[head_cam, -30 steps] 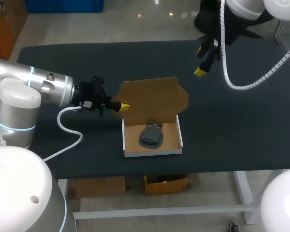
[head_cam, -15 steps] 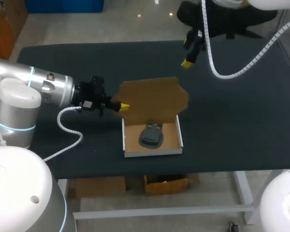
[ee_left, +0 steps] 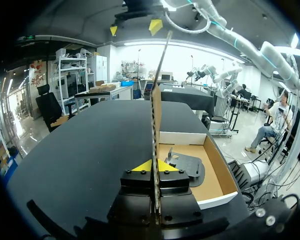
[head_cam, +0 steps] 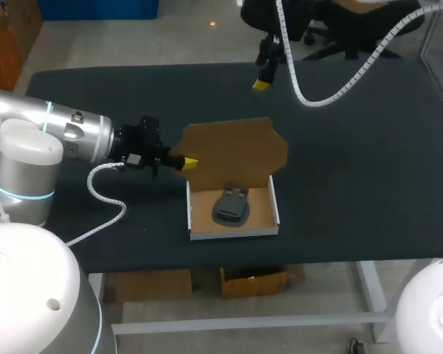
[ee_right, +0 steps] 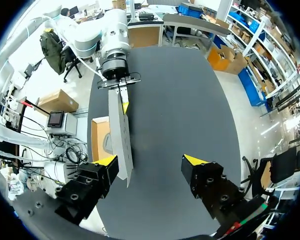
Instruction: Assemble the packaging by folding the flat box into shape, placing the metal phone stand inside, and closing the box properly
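Box (head_cam: 232, 233) sits folded mid-worktop (head_cam: 354, 162), phone stand (head_cam: 231, 206) inside, lid (head_cam: 236, 151) upright: only closing is left. Left wrist view: left claw (ee_left: 155, 166) pinches the lid's left edge. Right wrist view: right claw (ee_right: 150, 161) gapes wide, high above the lid, touching nothing.

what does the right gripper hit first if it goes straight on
The right gripper likely meets the table between its open fingers, though the upright box lid beside one finger might catch first.

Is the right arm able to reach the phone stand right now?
Probably, but only from above: the phone stand lies uncovered in the box, while the upright lid, clamped by the left tool, stands between it and the open right tool.
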Motion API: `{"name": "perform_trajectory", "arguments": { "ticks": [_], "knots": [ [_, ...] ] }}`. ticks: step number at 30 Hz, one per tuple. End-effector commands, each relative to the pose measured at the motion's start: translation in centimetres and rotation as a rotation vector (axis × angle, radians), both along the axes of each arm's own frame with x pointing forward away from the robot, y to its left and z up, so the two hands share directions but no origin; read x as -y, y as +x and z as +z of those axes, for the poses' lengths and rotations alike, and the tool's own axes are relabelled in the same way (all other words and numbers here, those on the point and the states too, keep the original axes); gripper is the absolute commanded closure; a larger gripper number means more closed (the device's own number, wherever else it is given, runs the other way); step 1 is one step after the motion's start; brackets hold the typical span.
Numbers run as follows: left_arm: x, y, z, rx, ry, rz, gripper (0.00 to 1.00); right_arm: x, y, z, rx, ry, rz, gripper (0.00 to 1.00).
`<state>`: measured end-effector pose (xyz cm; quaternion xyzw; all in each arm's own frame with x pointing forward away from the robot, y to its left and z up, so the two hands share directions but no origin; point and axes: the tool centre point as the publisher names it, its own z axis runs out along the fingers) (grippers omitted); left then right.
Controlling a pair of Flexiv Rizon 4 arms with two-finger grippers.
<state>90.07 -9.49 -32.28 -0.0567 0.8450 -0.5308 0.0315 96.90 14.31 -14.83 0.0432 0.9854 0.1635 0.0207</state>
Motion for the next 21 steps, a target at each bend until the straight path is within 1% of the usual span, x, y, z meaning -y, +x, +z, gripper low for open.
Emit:
{"name": "perform_trajectory", "arguments": {
  "ticks": [1, 2, 3, 4, 6, 7, 9, 17, 21],
  "knots": [
    [0.0, 0.0, -0.2, 0.002, -0.003, 0.001, 1.00, -1.5, 0.8, -0.4, -0.031, -0.099, 0.017, 0.26],
    [0.0, 0.0, -0.2, 0.002, -0.003, 0.001, 1.00, -1.7, 0.8, -0.7, -0.033, -0.108, 0.020, 0.28],
    [0.0, 0.0, -0.2, 0.002, -0.003, 0.001, 1.00, -1.8, 0.8, -0.9, -0.037, -0.111, 0.025, 0.33],
    [0.0, 0.0, -0.2, 0.002, -0.003, 0.001, 1.00, -1.9, 0.9, -1.1, -0.039, -0.122, 0.023, 0.41],
    [0.0, 0.0, -0.2, 0.002, -0.003, 0.001, 1.00, -2.1, 0.8, -1.5, -0.047, -0.137, 0.025, 0.45],
    [0.0, 0.0, -0.2, 0.002, -0.003, 0.001, 1.00, -2.1, 0.8, -1.6, -0.047, -0.147, 0.024, 0.50],
    [0.0, 0.0, -0.2, 0.002, -0.003, 0.001, 1.00, -2.3, 0.6, -1.9, -0.051, -0.155, 0.027, 0.52],
    [0.0, 0.0, -0.2, 0.002, -0.003, 0.001, 1.00, -3.1, 0.3, -3.0, -0.056, -0.190, 0.041, 0.51],
    [0.0, 0.0, -0.2, 0.002, -0.003, 0.001, 1.00, -3.7, 0.0, -4.0, -0.068, -0.206, 0.060, 0.51]
  ]
}}
